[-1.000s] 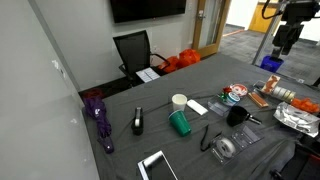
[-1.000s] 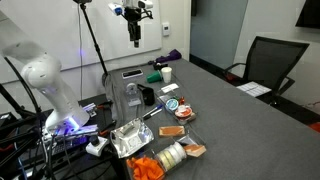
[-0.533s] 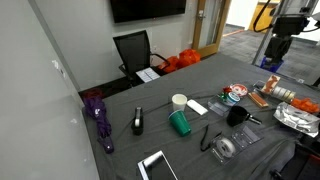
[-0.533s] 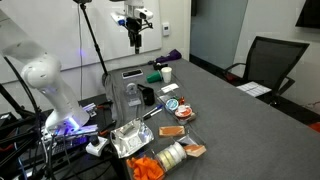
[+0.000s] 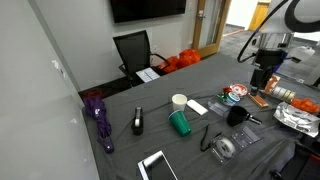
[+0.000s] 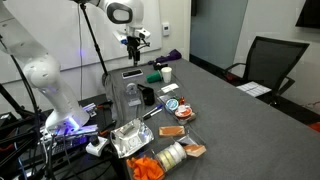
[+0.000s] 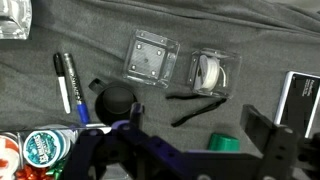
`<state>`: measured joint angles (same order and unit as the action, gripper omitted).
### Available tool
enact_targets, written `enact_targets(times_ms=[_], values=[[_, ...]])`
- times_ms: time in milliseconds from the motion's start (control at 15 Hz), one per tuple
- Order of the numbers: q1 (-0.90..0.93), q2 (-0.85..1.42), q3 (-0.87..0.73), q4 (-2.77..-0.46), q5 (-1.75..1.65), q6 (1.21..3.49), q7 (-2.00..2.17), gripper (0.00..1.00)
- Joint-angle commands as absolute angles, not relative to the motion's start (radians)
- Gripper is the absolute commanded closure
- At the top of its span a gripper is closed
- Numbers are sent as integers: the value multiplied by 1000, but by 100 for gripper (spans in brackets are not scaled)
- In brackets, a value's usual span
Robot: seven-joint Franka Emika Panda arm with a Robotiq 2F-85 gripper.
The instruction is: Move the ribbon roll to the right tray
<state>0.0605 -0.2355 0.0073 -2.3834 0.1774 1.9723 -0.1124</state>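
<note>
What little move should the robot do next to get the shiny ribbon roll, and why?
Probably lower toward the ribbon roll, lining it up between the open fingers. The gripper hangs well above the table and holds nothing, while the roll sits in its clear tray below.

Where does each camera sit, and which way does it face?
An exterior view: raised, across the table toward the office chair; tool at right.
An exterior view: from the table's cluttered end, along it; tool upper left.
Wrist view: straight down onto the ribbon roll; open tool at bottom.
All three share the green cup.
</note>
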Motion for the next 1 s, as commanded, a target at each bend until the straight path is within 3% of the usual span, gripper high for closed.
enact_targets(times_ms=[0, 467, 933], values=[[88, -204, 60, -2439, 174, 2066, -54, 0], [137, -118, 128, -2488, 206, 2214, 100, 0], [135, -115, 127, -2474, 185, 2188, 109, 0]])
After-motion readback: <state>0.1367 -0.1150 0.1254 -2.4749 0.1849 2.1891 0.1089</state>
